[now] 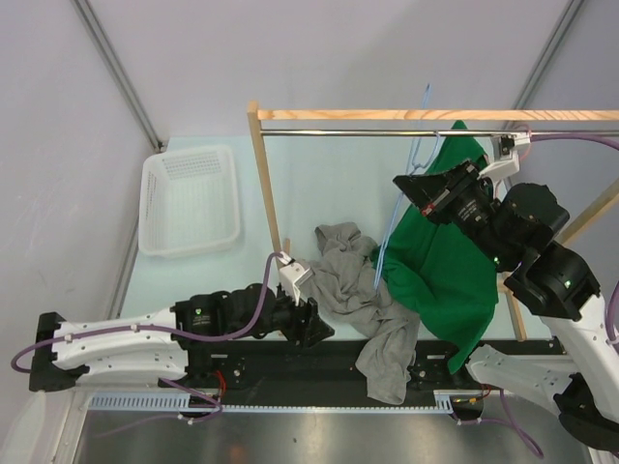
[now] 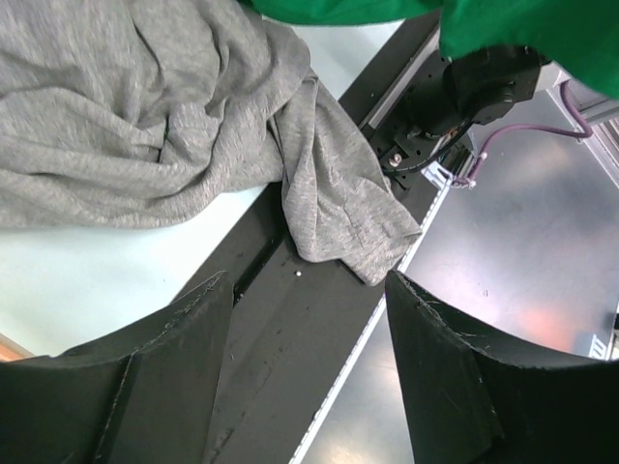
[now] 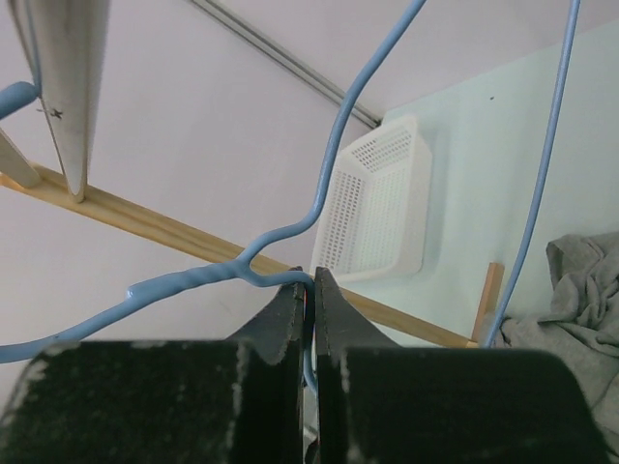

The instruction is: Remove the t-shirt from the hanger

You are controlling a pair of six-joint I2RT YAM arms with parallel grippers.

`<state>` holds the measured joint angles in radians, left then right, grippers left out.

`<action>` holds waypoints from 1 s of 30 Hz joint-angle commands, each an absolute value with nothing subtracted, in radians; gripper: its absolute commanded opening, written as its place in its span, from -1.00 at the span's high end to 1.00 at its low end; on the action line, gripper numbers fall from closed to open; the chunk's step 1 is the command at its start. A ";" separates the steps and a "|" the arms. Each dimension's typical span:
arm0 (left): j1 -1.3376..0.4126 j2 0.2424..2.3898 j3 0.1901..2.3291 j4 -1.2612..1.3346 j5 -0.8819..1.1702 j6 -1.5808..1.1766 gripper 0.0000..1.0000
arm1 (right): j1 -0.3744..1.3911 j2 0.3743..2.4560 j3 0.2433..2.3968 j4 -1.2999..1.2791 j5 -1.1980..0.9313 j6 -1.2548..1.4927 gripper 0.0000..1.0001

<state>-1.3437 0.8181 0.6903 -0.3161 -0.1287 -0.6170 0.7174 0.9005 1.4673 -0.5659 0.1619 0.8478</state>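
A white basket [image 1: 193, 232] sits at the far left of the surface [image 1: 319, 184], well apart from the rest. The left gripper [image 2: 309, 282] lies low at the near edge, its fingers spread apart with nothing between them, just beside the grey shirt [image 1: 363, 290]. That shirt lies crumpled on the surface, one end spilling over the near edge onto the black rail [image 2: 290, 358]. Right of it the blue hanger [image 3: 184, 281] stands tilted under the rod [image 1: 387, 132] of the wooden rack [image 1: 263, 174]. Its wires look bare in the right wrist view. The green shirt [image 1: 440, 261] drapes from near the rod down to the near edge, under the right arm. I see none of it on the hanger. The right gripper [image 3: 310, 282] is clamped on the hanger's wire below its twisted neck.
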 commanded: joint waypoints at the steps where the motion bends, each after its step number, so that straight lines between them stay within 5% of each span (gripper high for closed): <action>1: -1.359 0.813 0.678 -0.270 -0.147 -0.647 -0.38 | 0.712 0.891 1.457 -0.503 0.258 0.926 1.00; 14: -1.384 0.841 0.673 -0.282 -0.230 -0.686 -0.40 | 0.719 0.930 1.509 -0.672 0.394 1.121 1.00; 16: -1.390 0.851 0.680 -0.293 -0.261 -0.695 -0.53 | 0.729 0.923 1.505 -0.683 0.399 1.124 1.00; 19: -1.400 0.879 0.692 -0.295 -0.336 -0.701 -0.62 | 0.745 0.901 1.493 -0.680 0.397 1.112 0.70; 23: -1.407 0.948 0.696 -0.243 -0.440 -0.712 -0.71 | 0.764 0.853 1.486 -0.701 0.374 1.086 0.06; 30: -1.417 1.139 0.692 -0.046 -0.639 -0.706 -0.96 | 0.765 0.769 1.489 -0.755 0.276 1.014 -0.67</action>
<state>-1.4025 1.0576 0.6758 -0.2173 -0.4789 -0.7067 0.7612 0.8139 1.4719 -0.7212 0.3119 1.0584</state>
